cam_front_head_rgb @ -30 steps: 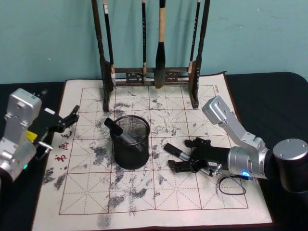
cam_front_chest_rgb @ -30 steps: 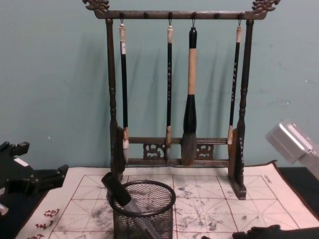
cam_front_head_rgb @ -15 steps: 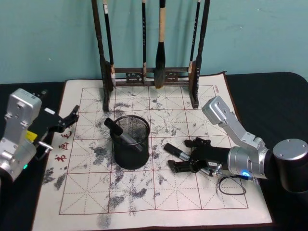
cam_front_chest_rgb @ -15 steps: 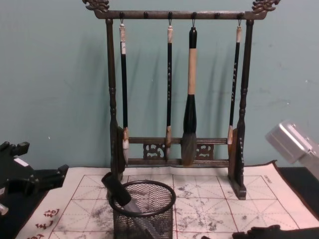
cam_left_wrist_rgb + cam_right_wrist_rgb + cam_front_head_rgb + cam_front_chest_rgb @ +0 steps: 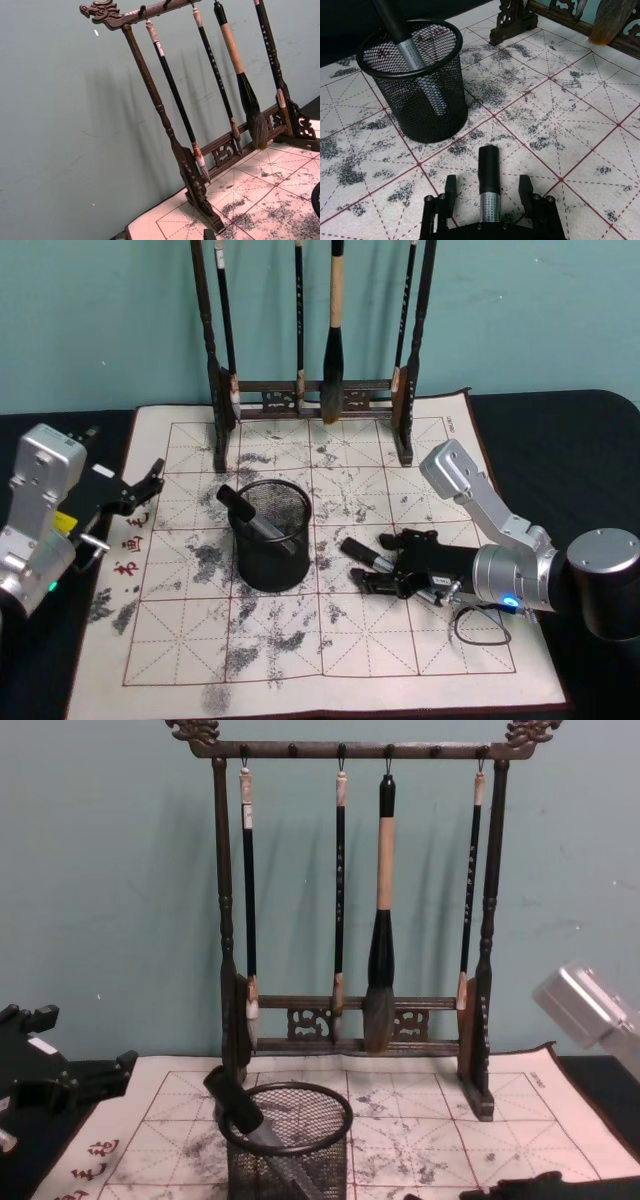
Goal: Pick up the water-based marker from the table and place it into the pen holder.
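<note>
One water-based marker [image 5: 362, 553], black cap and silver barrel, lies on the felt mat of the table [image 5: 200, 650], right of the pen holder [image 5: 272, 537]. My right gripper [image 5: 385, 560] is low over the mat and open. Its fingers [image 5: 451, 191] stand on either side of the marker [image 5: 489, 176] with gaps both sides. The black mesh pen holder [image 5: 420, 95] holds another marker [image 5: 402, 37] leaning on its rim, which the chest view has as well [image 5: 235, 1105]. My left gripper [image 5: 143, 488] hangs open at the mat's left edge.
A tall dark wooden brush rack [image 5: 315, 390] with several hanging brushes stands at the mat's back edge, also in the chest view [image 5: 350, 920]. A thin black cable loop [image 5: 480, 626] lies beside my right wrist. Ink stains cover the mat.
My right gripper's fingers have drawn slightly closer around the lying marker. The left arm, pen holder and markers have not moved.
</note>
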